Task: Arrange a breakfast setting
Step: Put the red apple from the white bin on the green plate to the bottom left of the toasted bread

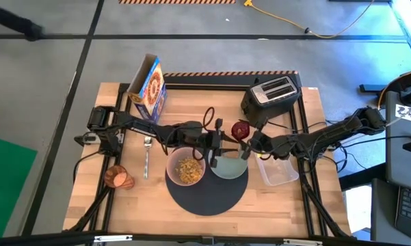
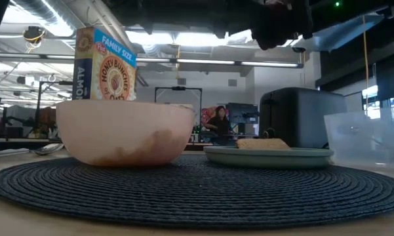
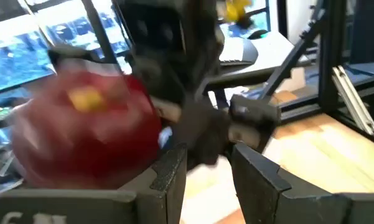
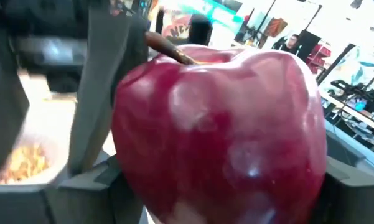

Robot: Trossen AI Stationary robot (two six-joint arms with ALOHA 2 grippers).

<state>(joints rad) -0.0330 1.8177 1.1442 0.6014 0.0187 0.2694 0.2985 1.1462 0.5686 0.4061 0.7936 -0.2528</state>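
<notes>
Your right gripper [image 1: 247, 139] clamps red apple [image 1: 241, 128], held above table between black toaster [image 1: 272, 96] and pale green plate [image 1: 230, 166]. Your left gripper [image 1: 223, 145] faces it, fingers [image 3: 174, 180] slightly apart, empty. Pink bowl [image 1: 186, 167] and plate sit on dark mat [image 1: 205, 195].

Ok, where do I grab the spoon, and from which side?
Take the metal spoon by mid-handle, straight down from above, fingers across its width: it lies flat on the table, bare wood either side. The right gripper holds the red apple, so use the left gripper.
</notes>
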